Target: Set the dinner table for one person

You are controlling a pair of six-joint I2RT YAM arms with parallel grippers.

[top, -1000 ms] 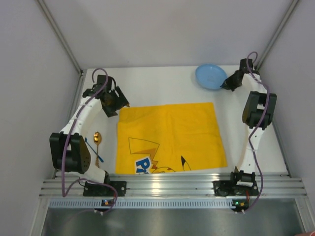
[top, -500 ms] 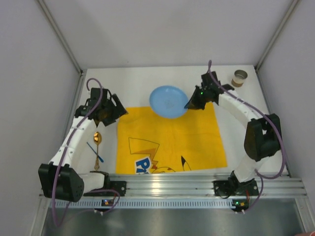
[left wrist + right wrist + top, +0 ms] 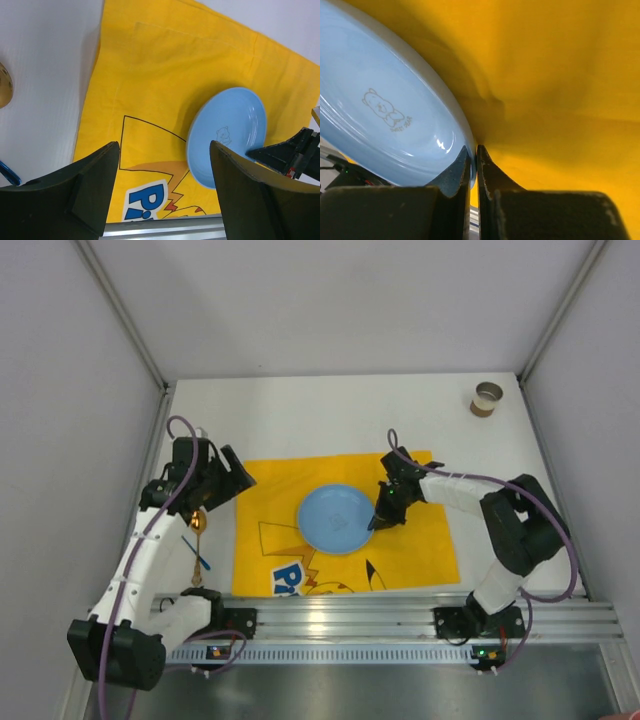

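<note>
The white dinner table (image 3: 330,410) carries a yellow cartoon-printed mat (image 3: 290,485). A light blue plate (image 3: 335,518) sits at the mat's middle. My right gripper (image 3: 378,518) is shut on the plate's right rim. The right wrist view shows its jaws (image 3: 477,155) pinching the rim of the plate (image 3: 385,120) just over the mat (image 3: 560,75). My left gripper (image 3: 232,480) is open and empty above the mat's left edge. The left wrist view shows it (image 3: 164,145) wide open over the mat (image 3: 165,75), with the plate (image 3: 227,132) to the right.
A gold spoon (image 3: 197,520) and a thin blue utensil (image 3: 193,548) lie on the table left of the mat, by the left arm. The spoon's bowl (image 3: 4,85) shows at the left wrist view's edge. A small brown cup (image 3: 487,398) stands at the back right corner.
My right gripper carried the blue plate from the back right corner, over the mat's back edge, down to the mat's middle. My left arm drew back toward the spoon.
</note>
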